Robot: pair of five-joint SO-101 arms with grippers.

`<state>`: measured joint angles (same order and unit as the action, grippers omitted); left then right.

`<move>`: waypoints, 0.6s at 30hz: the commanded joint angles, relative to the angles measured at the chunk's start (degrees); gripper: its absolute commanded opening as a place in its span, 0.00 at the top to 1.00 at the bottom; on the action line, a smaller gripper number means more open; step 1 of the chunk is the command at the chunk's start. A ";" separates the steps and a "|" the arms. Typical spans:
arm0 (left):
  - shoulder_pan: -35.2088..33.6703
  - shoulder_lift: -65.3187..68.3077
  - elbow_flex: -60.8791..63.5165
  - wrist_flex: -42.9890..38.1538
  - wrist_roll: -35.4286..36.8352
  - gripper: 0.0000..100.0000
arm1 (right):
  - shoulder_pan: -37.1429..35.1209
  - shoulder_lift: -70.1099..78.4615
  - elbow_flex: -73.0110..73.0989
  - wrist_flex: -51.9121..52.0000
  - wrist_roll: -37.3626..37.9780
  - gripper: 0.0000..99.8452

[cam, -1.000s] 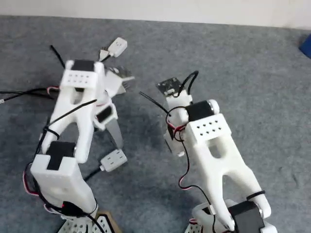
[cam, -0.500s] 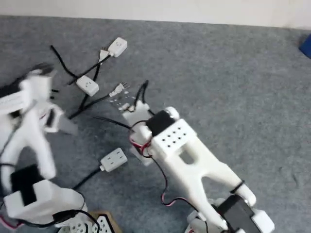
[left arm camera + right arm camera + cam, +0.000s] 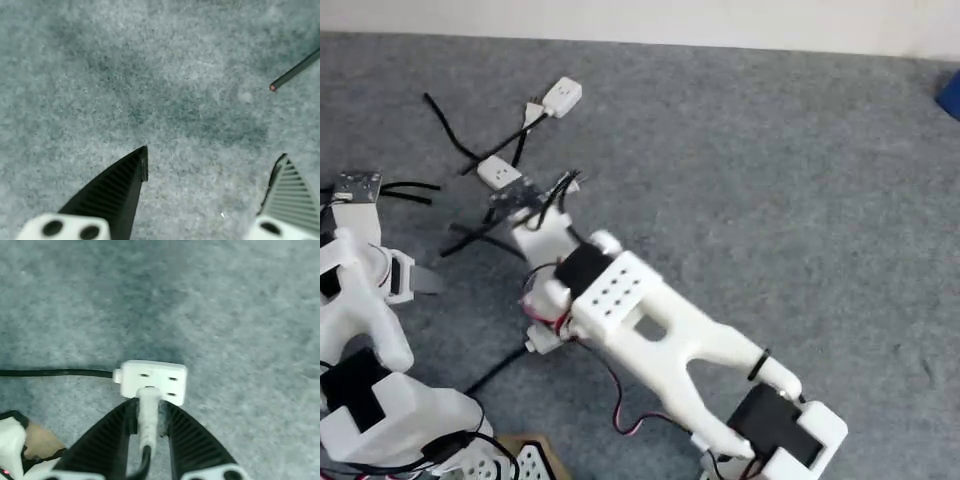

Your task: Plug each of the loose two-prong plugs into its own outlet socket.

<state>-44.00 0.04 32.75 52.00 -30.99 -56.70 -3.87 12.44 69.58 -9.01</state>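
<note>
My right gripper [image 3: 149,404] is shut on a white two-prong plug [image 3: 148,412]. The plug's front end is above the face of a white outlet block [image 3: 154,379] lying on the grey carpet; the prongs are hidden. In the high view this outlet [image 3: 542,338] peeks out from under the right arm. Two more white outlets [image 3: 561,96] [image 3: 500,174] lie at the back left with black cords, and a loose plug [image 3: 566,181] lies beside them. My left gripper [image 3: 214,155] hangs open over bare carpet at the left edge [image 3: 417,282], holding nothing.
A black cable end [image 3: 294,76] lies on the carpet beyond the left gripper. A brown base plate [image 3: 535,455] sits at the front left, and a blue object [image 3: 951,95] is at the right edge. The grey carpet spreads bare over the right half.
The right arm swung left to the near outlet with the plug in its gripper. The left arm pulled away from the middle to the left edge.
</note>
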 commanded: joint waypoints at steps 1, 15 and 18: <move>-2.15 -2.33 -0.40 -1.05 -0.35 0.62 | -0.92 -0.31 -1.36 -3.12 -0.62 0.99; -8.92 -2.33 -6.02 -0.97 -0.35 0.62 | 0.31 -0.22 10.95 -12.97 -4.31 0.99; -8.92 -2.33 -6.02 -0.97 -0.35 0.62 | 0.31 0.48 11.21 -13.05 -4.31 0.99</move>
<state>-52.70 0.04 28.70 52.00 -31.16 -57.23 -3.69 23.78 57.45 -12.88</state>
